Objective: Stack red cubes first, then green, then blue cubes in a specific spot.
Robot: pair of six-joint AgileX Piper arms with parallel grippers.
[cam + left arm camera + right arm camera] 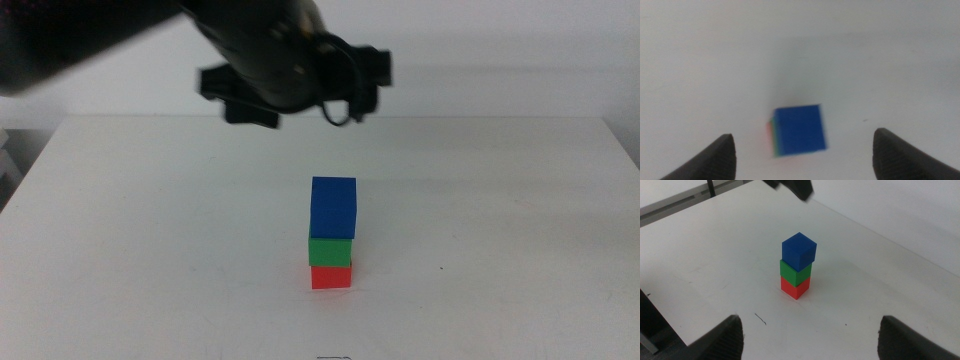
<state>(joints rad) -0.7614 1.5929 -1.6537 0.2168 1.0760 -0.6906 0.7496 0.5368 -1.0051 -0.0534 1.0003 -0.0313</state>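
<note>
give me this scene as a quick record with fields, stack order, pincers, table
stack bottom: red cube on the white table
stack middle: green cube on the red one
stack top: blue cube, sitting slightly askew
left pincer: open, empty, above the stack, looking down on it at a slant
right pincer: open, empty, off to the side of the stack
cubes touched by a pincer: none

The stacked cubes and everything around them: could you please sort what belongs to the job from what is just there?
Job:
- red cube, bottom
- green cube, middle
- blue cube, top
- left gripper, open, above the stack
- right gripper, open, waiting aside

Just there:
- white table
</note>
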